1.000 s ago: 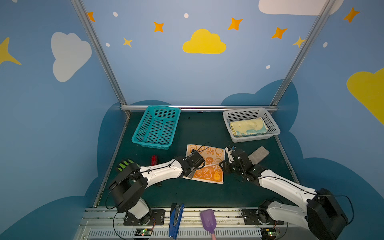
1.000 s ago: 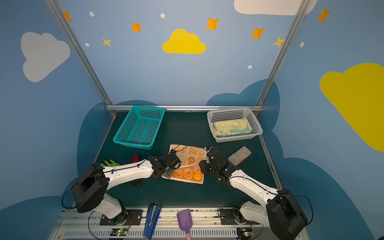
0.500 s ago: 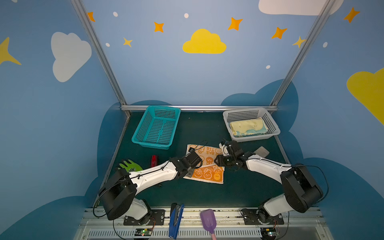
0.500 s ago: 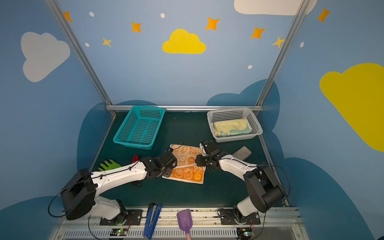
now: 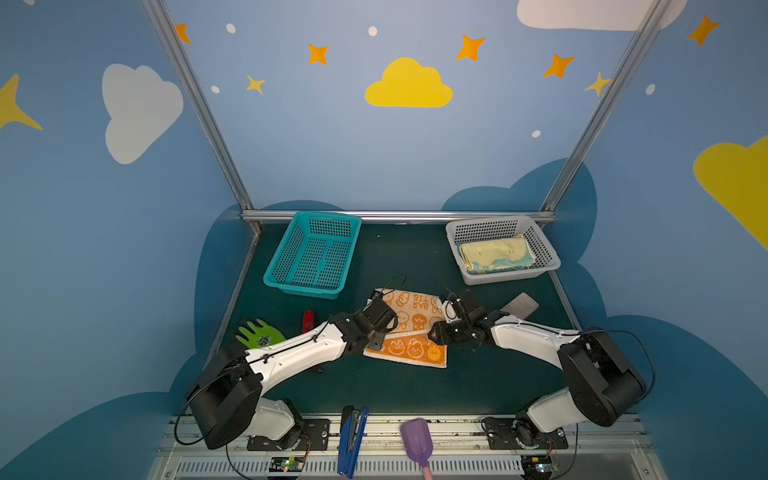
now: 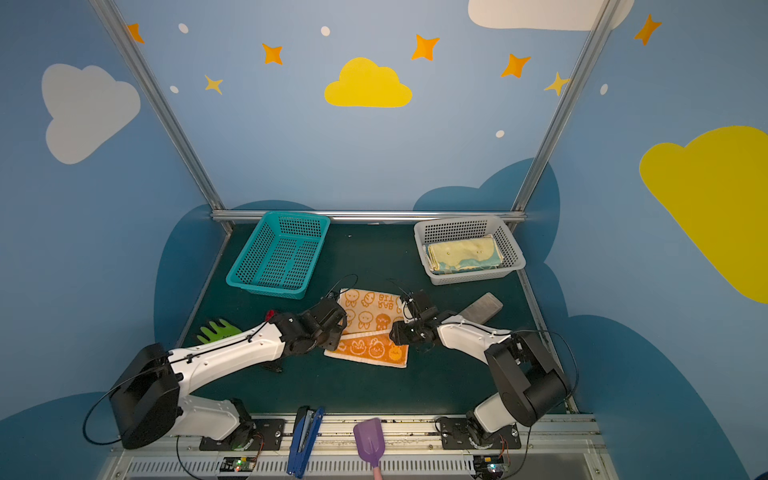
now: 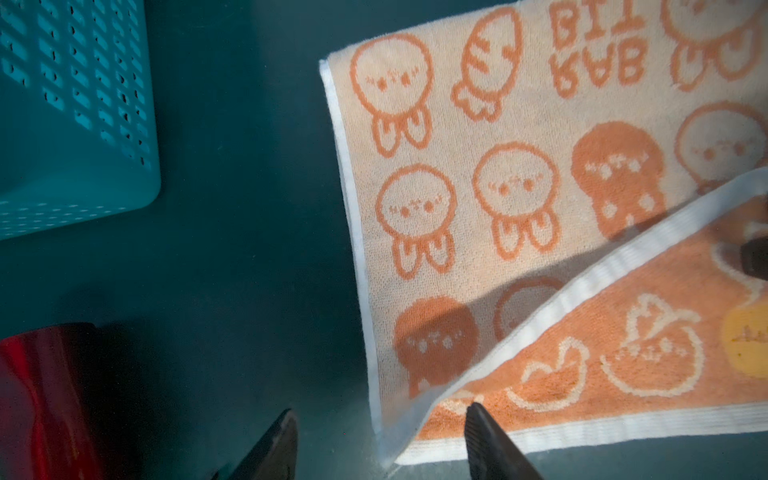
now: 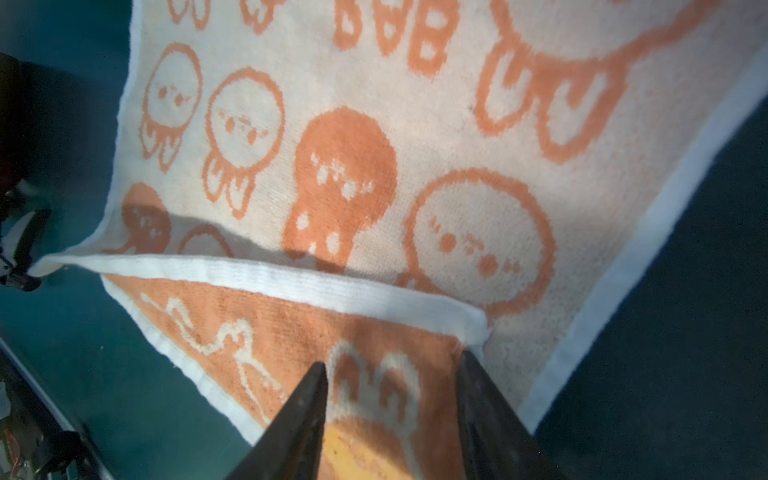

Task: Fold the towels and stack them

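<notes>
The orange rabbit towel (image 5: pixel 415 316) lies flat on the worktop (image 5: pixel 395 257), just beside the near rim of the teal basket (image 5: pixel 311 257), on the side toward the robot bases. Its near strip is turned over as a flap (image 8: pixel 291 332), orange face up; the rest shows the cream face. The flap's white hem (image 8: pixel 291 276) sets the long axis of the fold. It runs across the towel from one arm to the other but sits askew, and the flap tapers to a point at the end nearest the teal basket. The jaws of the left arm (image 5: pixel 299 353) stand apart, their fingertips (image 7: pixel 486 440) bracketing that tapered corner. The jaws of the right arm (image 5: pixel 528 338) also stand apart, fingertips (image 8: pixel 299 415) over the flap's wide end with flat cloth between them. The hem lies ahead of both jaws, on the teal-basket side, and the right arm appears nearer its free corner. In both top views the left wrist hides the tapered end. Whether any fingertip touches the cloth cannot be made out. Well apart from the teal basket, a white basket (image 5: pixel 486 230) holds folded towels (image 5: pixel 494 253); their number is unreadable.
</notes>
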Motion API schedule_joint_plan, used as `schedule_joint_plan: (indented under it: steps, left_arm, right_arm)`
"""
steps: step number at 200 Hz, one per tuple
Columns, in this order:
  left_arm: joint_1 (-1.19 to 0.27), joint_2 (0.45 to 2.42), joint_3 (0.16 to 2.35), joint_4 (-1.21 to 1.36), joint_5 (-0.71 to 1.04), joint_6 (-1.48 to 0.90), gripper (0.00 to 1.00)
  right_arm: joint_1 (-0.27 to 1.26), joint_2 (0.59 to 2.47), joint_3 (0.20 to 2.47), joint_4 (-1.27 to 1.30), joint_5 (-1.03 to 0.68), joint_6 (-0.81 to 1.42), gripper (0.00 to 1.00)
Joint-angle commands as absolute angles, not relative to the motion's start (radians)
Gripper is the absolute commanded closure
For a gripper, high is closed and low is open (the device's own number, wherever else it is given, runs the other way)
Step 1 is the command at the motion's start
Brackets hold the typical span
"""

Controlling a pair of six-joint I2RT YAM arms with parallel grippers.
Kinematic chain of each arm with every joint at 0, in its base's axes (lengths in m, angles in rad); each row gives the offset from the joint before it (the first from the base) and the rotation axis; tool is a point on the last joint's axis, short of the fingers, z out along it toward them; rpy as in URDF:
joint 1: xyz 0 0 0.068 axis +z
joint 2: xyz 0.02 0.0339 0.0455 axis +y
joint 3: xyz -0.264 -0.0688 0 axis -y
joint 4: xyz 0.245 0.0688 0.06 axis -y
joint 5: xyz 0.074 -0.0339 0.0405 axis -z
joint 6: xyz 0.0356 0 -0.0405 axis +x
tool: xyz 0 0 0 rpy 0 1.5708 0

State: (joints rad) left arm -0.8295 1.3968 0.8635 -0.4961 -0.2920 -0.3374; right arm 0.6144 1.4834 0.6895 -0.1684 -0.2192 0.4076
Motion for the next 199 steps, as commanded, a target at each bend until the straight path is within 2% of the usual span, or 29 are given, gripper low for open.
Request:
schedule_joint_plan:
  steps: [1, 31, 79, 126, 199]
  left_arm:
    - [-0.823, 1.377, 0.846, -0.489, -0.284, -0.348, 0.36]
    - [-0.819, 1.389, 0.852, -0.483, -0.278, -0.345, 0.36]
    - [-0.819, 1.444, 0.880, -0.426, -0.203, -0.333, 0.36]
    - [-0.822, 1.501, 0.887, -0.347, -0.121, -0.324, 0.36]
    - [-0.830, 1.557, 0.877, -0.331, -0.101, -0.343, 0.37]
  right_arm:
    - [0.632, 1.419, 0.641, -0.192, -0.243, 0.417, 0.50]
    - [0.648, 1.336, 0.589, -0.202, -0.257, 0.439, 0.50]
    - [0.627, 1.253, 0.582, -0.230, -0.156, 0.458, 0.50]
    - [0.587, 1.330, 0.637, -0.205, -0.169, 0.426, 0.50]
    - [0.571, 1.482, 0.652, -0.120, -0.225, 0.423, 0.50]
